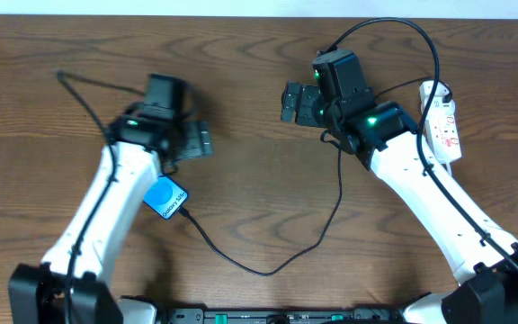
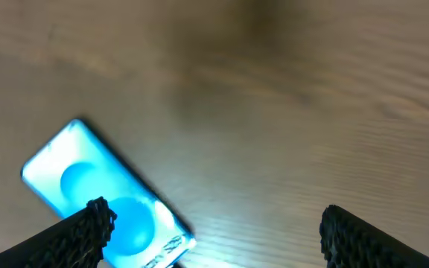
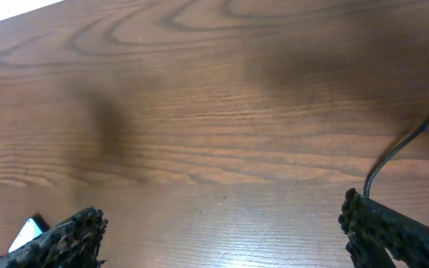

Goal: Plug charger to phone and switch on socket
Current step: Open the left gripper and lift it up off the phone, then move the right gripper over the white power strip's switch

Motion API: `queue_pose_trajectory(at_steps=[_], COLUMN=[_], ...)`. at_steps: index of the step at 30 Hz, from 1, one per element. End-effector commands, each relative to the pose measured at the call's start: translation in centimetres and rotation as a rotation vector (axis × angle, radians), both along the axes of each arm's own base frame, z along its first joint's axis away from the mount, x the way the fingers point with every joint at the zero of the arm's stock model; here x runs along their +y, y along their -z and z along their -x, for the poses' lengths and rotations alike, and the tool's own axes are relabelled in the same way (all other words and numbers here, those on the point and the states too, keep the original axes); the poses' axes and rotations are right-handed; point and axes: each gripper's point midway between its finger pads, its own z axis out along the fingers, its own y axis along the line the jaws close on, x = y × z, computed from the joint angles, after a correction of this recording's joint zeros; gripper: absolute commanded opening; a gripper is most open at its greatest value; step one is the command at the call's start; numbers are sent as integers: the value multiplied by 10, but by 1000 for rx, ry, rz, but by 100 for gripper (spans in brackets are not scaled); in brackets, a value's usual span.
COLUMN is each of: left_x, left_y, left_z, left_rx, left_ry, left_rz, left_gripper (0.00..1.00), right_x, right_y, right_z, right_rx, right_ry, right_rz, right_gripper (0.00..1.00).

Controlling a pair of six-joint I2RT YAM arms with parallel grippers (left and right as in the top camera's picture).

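Found phone (image 1: 164, 197) lying flat on wooden worktop (image 1: 259, 198), screen up and lit blue, left of centre and partly tucked under left arm (image 1: 97, 211). Noted charger (image 1: 268, 267) meeting lower corner of phone, looping toward front edge of worktop, then rising to right arm (image 1: 421, 180), where lost from sight; cannot tell whether plug tip is fully seated. Observed socket (image 1: 442, 121) at far right, just beside right arm and well apart from phone; switch position too small to read. Recorded left fingers (image 2: 77, 237) spread wide, holding nothing, above worktop, with phone near 1 tip in left wrist view. Recorded right fingers (image 3: 64, 238) likewise wide and empty, above bare wood between phone and socket, with thin black cable (image 3: 382, 161) near 1 of 2 tips
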Motion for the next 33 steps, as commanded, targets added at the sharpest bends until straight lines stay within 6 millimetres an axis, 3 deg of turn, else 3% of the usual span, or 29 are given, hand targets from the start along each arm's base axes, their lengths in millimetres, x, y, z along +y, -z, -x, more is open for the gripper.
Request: queue_pose_trajectory(at_steps=[1, 5, 9, 27, 33], left_x=[-14, -21, -18, -18, -18], left_y=[-60, -94, -108, -104, -104], left_z=[-10, -4, 3, 4, 4], left_rx=[-193, -285, -316, -304, -304], left_ry=[59, 75, 71, 72, 72], left_rz=[-90, -58, -49, -52, -52], left_gripper=[91, 91, 91, 91, 91], right_x=[-7, -7, -8, -11, -8], right_y=[-8, -7, -7, 0, -8], right_z=[-1, 0, 0, 7, 4], right_rx=[-27, -23, -21, 16, -6], right_ry=[3, 3, 3, 1, -183], right_rz=[26, 28, 29, 48, 40], right_gripper=[99, 99, 99, 99, 99])
